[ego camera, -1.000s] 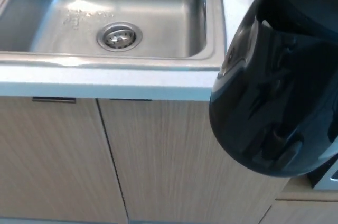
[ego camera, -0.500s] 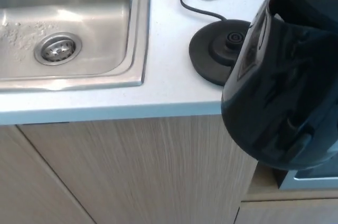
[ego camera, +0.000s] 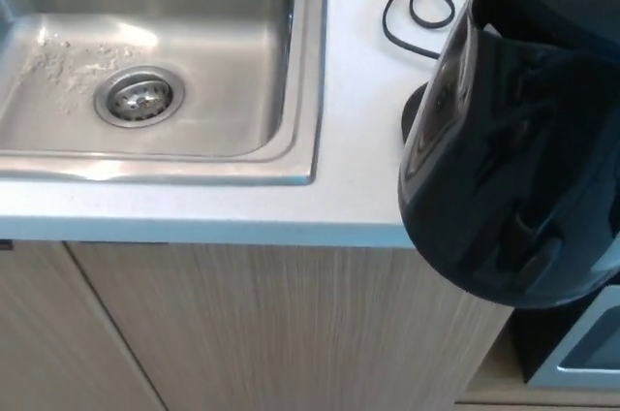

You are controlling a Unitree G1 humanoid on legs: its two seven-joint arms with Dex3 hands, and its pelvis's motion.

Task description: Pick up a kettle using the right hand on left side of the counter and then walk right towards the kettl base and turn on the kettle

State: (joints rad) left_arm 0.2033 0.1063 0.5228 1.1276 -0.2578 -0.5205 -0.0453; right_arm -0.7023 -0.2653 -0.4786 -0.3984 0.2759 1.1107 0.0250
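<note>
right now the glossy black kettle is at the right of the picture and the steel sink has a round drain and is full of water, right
Not quite: the head view shows the stainless steel sink empty, its round metal drain bare. The glossy black kettle is at the right, as you say.

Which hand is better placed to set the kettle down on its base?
Right, probably. The kettle hangs at the picture's right, the robot's right side, almost over the base whose edge peeks out beside it. No hand itself shows, and nothing of the left arm appears near the sink.
</note>
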